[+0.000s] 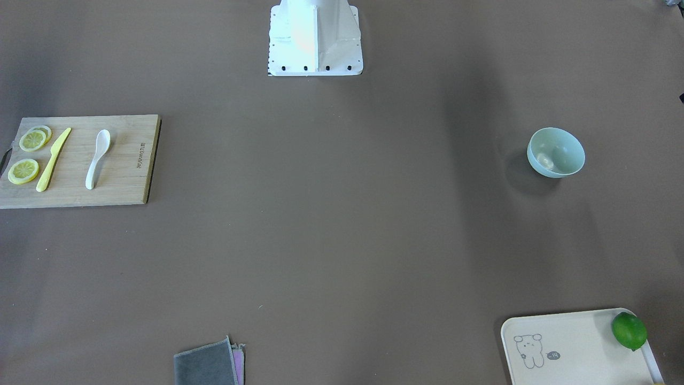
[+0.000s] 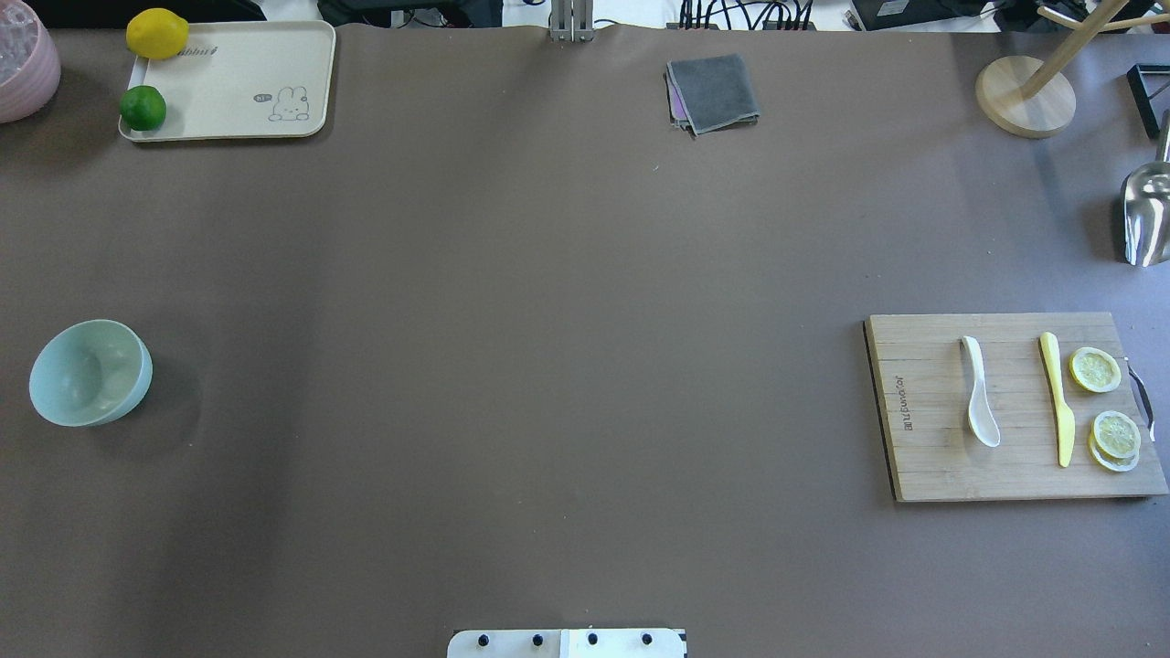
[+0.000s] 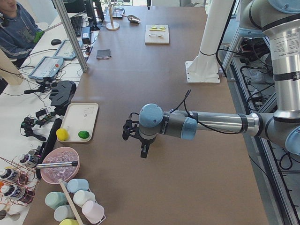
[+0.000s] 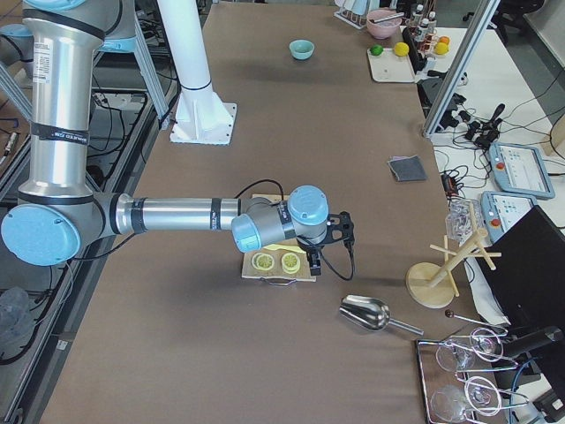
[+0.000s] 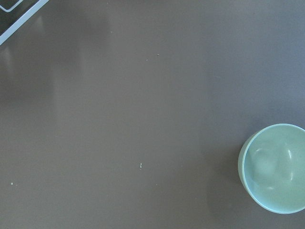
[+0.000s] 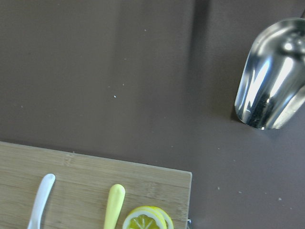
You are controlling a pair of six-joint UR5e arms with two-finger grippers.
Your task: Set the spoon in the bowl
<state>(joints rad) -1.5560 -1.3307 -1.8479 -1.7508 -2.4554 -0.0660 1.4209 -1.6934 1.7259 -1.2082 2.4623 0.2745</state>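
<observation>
The white spoon point(image 2: 980, 393) lies on a wooden cutting board point(image 2: 923, 457) at the table's right side, also seen in the front view point(image 1: 97, 158) and partly in the right wrist view point(image 6: 40, 200). The mint-green bowl point(image 2: 90, 372) stands upright far to the left, also in the front view point(image 1: 556, 152) and the left wrist view point(image 5: 276, 167). My left gripper point(image 3: 142, 151) hangs above the table near the bowl's end. My right gripper point(image 4: 315, 263) hangs over the board's outer edge. Both show only in side views, and both are wide open.
A yellow knife point(image 2: 1056, 397) and lemon slices point(image 2: 1115, 437) share the board. A metal scoop point(image 2: 1147, 215) and a wooden stand point(image 2: 1024, 96) are at the far right. A tray point(image 2: 247, 64) with a lime and a lemon, and a grey cloth point(image 2: 713, 91), lie at the far edge.
</observation>
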